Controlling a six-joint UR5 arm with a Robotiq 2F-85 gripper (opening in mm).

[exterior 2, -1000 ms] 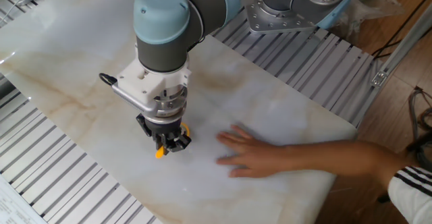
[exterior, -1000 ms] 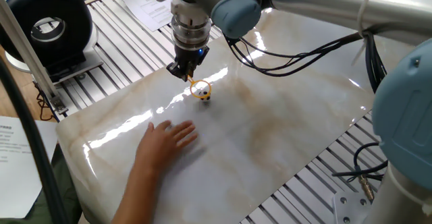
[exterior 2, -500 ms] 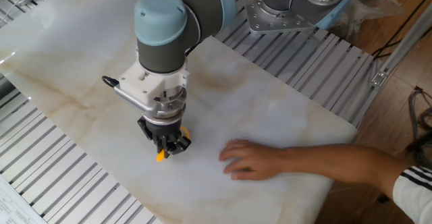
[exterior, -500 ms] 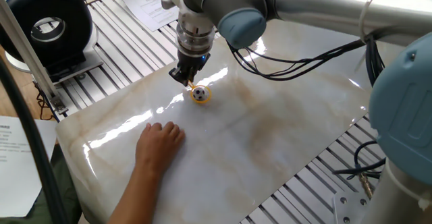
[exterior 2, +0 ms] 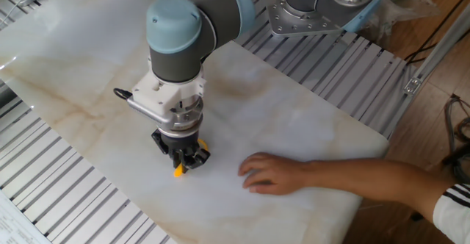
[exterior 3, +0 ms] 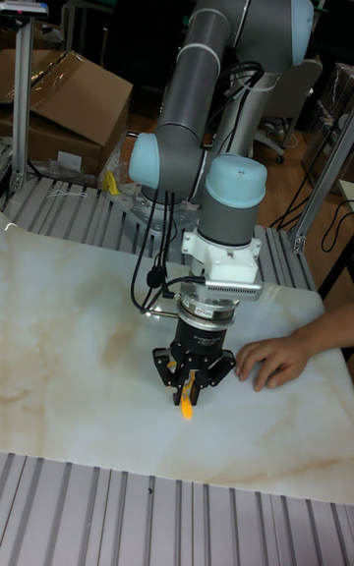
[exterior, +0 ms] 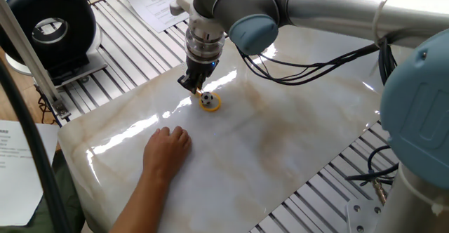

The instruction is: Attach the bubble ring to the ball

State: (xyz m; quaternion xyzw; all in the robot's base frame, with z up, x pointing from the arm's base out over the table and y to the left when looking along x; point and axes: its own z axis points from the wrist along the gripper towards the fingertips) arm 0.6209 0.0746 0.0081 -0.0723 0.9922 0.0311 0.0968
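Observation:
The yellow-orange bubble ring (exterior: 211, 102) lies low over the marble tabletop (exterior: 280, 142), and the tiny black-and-white ball (exterior: 207, 97) shows inside its hoop. My gripper (exterior: 193, 86) points down at the ring's left edge and is partly open around the ring's stub. In the other fixed view the gripper (exterior 2: 183, 158) hides the ball, and only a yellow bit of the ring (exterior 2: 178, 171) sticks out below the fingers. The tall view shows the ring's stub between the parted fingers of the gripper (exterior 3: 192, 384).
A person's hand (exterior: 167, 149) rests flat on the marble just in front of the ring, also seen as the hand (exterior 2: 270, 174) to the gripper's right. A large black round device (exterior: 49, 24) stands at the back left on the slatted frame. Papers (exterior: 156, 7) lie behind.
My gripper has sunk and shifted slightly, bringing the ring down around the ball. The person's hand has drawn back a little and closed its fingers.

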